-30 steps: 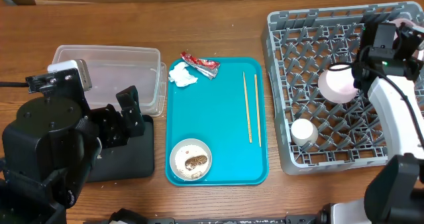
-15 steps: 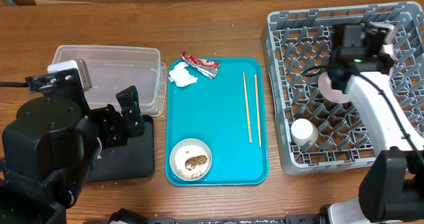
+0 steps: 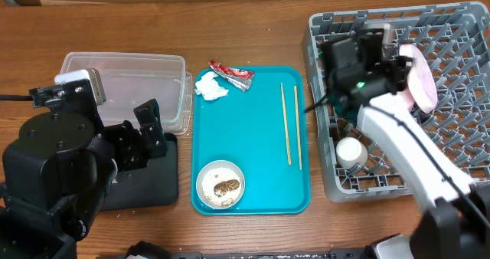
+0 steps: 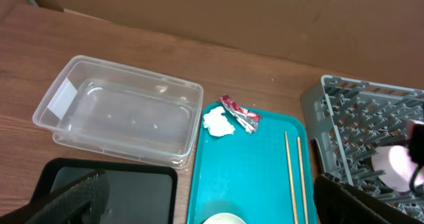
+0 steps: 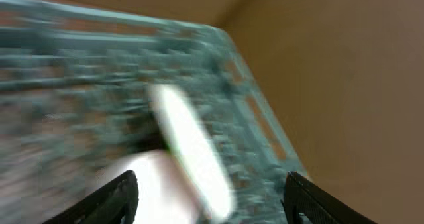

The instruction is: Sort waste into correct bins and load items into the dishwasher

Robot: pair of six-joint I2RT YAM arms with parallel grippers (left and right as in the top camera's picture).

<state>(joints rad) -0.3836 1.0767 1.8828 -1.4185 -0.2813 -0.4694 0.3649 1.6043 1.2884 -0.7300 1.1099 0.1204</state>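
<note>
The right tool (image 5: 211,187) hangs with fingers spread wide over the grey dish rack (image 3: 452,29) at the frame's right, where the pink plate (image 3: 419,77) stands on edge and a white cup (image 3: 351,152) sits lower left. The left tool (image 4: 209,187) is likewise apart above the black tray (image 3: 145,186). Chopsticks (image 3: 289,125), wrapper (image 3: 231,75) and tissue (image 3: 210,88) lie on the teal tray (image 3: 253,136).

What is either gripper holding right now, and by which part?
Nothing. The left gripper hangs open and empty; the right gripper has its fingers spread wide over the dish rack, though that view is blurred.
</note>
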